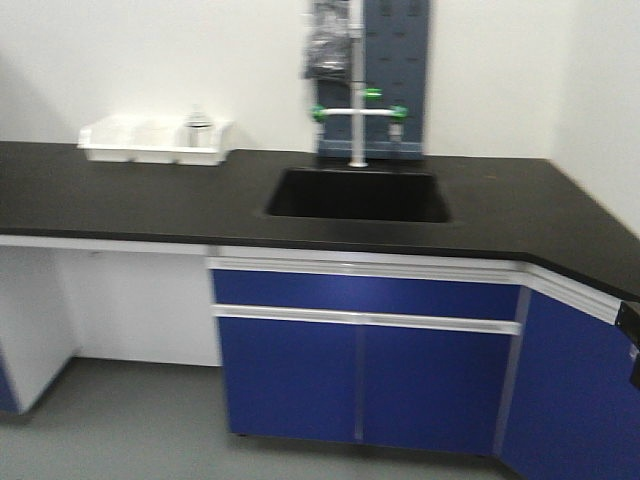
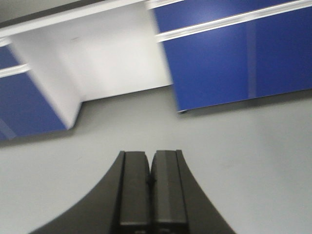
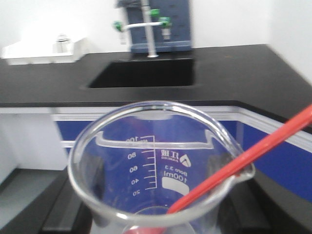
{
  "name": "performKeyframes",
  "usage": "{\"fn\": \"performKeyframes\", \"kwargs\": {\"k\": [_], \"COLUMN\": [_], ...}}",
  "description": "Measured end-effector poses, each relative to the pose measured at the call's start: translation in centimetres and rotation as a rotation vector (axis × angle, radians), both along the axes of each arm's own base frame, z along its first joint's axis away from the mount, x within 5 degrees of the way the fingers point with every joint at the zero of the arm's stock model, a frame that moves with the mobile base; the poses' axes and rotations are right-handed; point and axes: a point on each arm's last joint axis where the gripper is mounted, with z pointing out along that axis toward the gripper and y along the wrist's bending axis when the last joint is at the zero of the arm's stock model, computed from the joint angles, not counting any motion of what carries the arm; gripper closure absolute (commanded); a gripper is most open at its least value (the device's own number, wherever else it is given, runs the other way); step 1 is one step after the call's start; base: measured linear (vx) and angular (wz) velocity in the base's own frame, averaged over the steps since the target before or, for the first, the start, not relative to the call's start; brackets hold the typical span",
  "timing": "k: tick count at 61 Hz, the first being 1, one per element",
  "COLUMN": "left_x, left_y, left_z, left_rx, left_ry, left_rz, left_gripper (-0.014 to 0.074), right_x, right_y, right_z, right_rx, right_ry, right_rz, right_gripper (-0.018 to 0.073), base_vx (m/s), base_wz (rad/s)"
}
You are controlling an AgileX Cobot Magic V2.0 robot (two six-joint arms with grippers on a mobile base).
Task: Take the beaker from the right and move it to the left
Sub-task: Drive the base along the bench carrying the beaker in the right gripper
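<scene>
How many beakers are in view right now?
1: the beaker, holding a red rod, right before the right wrist camera. The white tray on the counter may hide others.

Front and right-wrist views face the sink [image 1: 357, 195]; left-wrist faces floor [image 2: 243, 146].

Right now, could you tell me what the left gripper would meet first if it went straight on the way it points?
The left gripper, shut, would likely hit the grey floor before the blue cabinets; depth is unclear.
</scene>
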Motion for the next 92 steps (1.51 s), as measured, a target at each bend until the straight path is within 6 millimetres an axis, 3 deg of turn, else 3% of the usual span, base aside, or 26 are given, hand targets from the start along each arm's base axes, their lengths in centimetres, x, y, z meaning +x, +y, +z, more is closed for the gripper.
{"fn": "performKeyframes", "kwargs": {"k": [40, 92], "left_x": [0.0, 0.0], "left_y": [0.0, 0.0], "left_z": [0.0, 0.0], "left_rx": [0.0, 0.0], "left_ry": [0.0, 0.0], "left_rz": [0.0, 0.0], "left_gripper": [0.0603, 0.0603], "right_x": [0.0, 0.0], "right_y": [0.0, 0.0], "right_z": [0.0, 0.0], "right_rx": [0.0, 0.0], "right_ry": [0.0, 0.0], "right_rz": [0.0, 0.0], "right_gripper": [0.0563, 0.0563], "base_vx": [0.24, 0.39], "base_wz": [0.71, 0.34]}}
